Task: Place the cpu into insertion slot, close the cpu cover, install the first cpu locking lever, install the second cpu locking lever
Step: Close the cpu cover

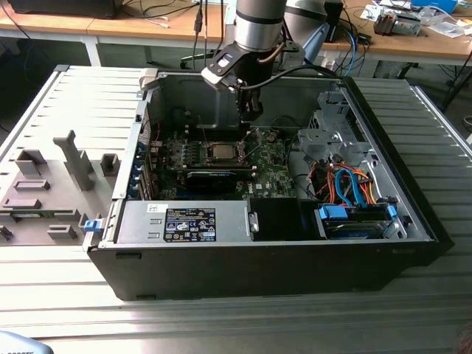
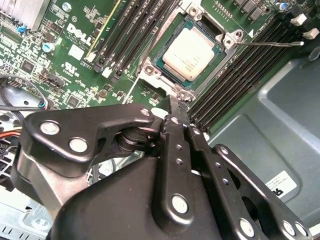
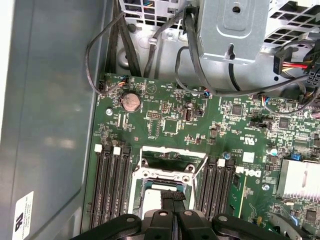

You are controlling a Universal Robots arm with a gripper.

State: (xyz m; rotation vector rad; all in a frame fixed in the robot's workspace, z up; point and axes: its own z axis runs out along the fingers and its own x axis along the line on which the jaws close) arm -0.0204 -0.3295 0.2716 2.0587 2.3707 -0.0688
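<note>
In the exterior view the arm reaches down from the upper middle of the frame into the open computer case (image 1: 413, 221), which lies on a ribbed metal table (image 1: 221, 324). The gripper (image 1: 251, 114) hangs above the green motherboard (image 1: 273, 173), near the back wall of the case. The cpu (image 1: 221, 151) sits in its socket just below the gripper in the frame, silvery top up, with the black graphics card (image 1: 210, 177) just beyond it toward the lower edge. In the second wrist view the cpu (image 2: 190, 52) lies flat and square in the socket, ringed by the silver-grey socket frame (image 2: 150, 72). The cover is open, not down around the chip. The gripper's (image 2: 177, 102) two black fingers are pressed together with nothing visible between them, and their tip meets the socket's edge at one corner. A thin wire lever (image 2: 270, 44) runs out from another corner across the black memory slots (image 2: 235, 75). In the first wrist view the closed fingertips (image 3: 165, 200) overlap the socket's near edge.
</note>
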